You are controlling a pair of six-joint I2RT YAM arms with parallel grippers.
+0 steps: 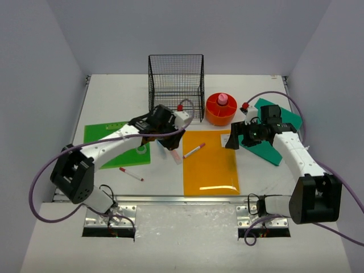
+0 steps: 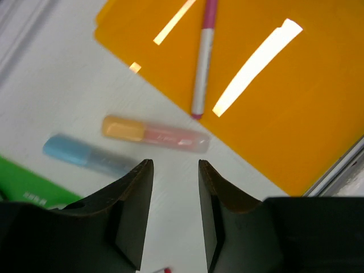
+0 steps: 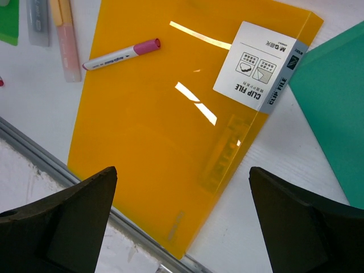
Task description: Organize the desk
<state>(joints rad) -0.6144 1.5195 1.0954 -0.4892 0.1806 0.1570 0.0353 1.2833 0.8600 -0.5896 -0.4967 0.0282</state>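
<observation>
Top view: one white worktop (image 1: 256, 176) with a silver rail on your near edge, boxed in by pale grey walls on three sides. On it you have one black wire rack (image 1: 176, 79) at the back. Beside it is one round orange tray (image 1: 211, 116) with a pink-topped item (image 1: 223, 100) inside. There are three flat pieces: green sheet (image 1: 108, 135) left, orange clip file (image 1: 210, 165) centre, teal folder (image 1: 266, 150) right. Two markers: far marker (image 1: 194, 150) lies across the file's left edge, near marker (image 1: 131, 174) on bare worktop. Left pincer (image 1: 170, 142) hangs between sheet and file; right pincer (image 1: 232, 139) is at the file's far right corner.

Left wrist: your left pincer (image 2: 175, 165) has a narrow gap and holds nothing. Below it are two highlighters, peach highlighter (image 2: 153, 135) and blue highlighter (image 2: 85, 154), lying near each other but apart. One far marker (image 2: 202, 62) is on the file (image 2: 273, 114).

Right wrist: your right pincer (image 3: 182, 173) is spread wide and empty over the file (image 3: 153, 125), which carries one white label (image 3: 260, 67). The teal folder (image 3: 335, 114) is at right.
</observation>
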